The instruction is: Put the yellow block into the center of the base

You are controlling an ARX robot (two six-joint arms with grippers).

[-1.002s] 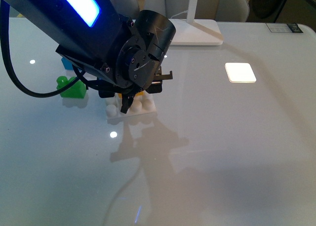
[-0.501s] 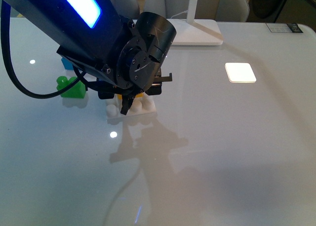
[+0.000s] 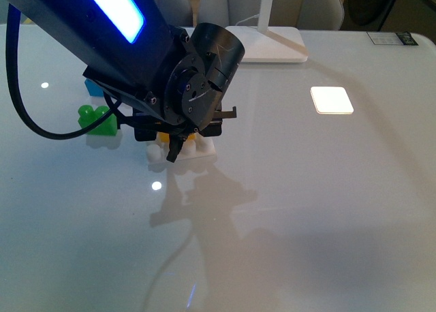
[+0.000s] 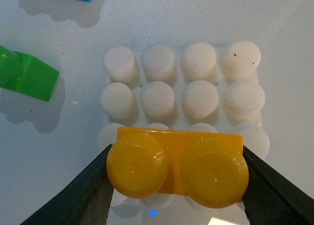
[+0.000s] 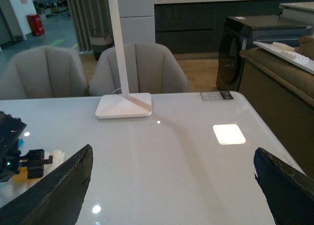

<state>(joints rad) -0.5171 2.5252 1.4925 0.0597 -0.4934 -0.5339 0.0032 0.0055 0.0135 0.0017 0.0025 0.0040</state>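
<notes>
**Front view.** The left arm reaches in from the far left, and I read its left gripper (image 3: 182,138) as lowered over the base (image 3: 199,151), which lies on the table (image 3: 306,210) left of centre. The arm's wrist hides most of the base. Only the near and right studs show. Small parts of the yellow block (image 3: 163,139) show beside the gripper's fingers, above the base's studs. A green brick (image 3: 99,120) lies just left of the base. A blue brick (image 3: 91,87) lies beyond the green brick. A white lamp foot (image 3: 274,45) stands at the far edge, and a bright square of light (image 3: 332,99) marks the table to the right. The right arm is not in this view.

**Left wrist view.** The left gripper is pinching the yellow block by its two short ends, with one dark finger (image 4: 78,195) against each end. The block's two studs face the camera. The block overlaps the third row of base studs, while two rows of four studs are fully exposed beyond it. I cannot tell whether the block is pressed onto the base or is just above it.

**Right wrist view.** The right gripper (image 5: 171,195) is spread wide with nothing between its fingers, raised above the table and well apart from the base. Two chairs (image 5: 137,68) stand beyond the table.
</notes>
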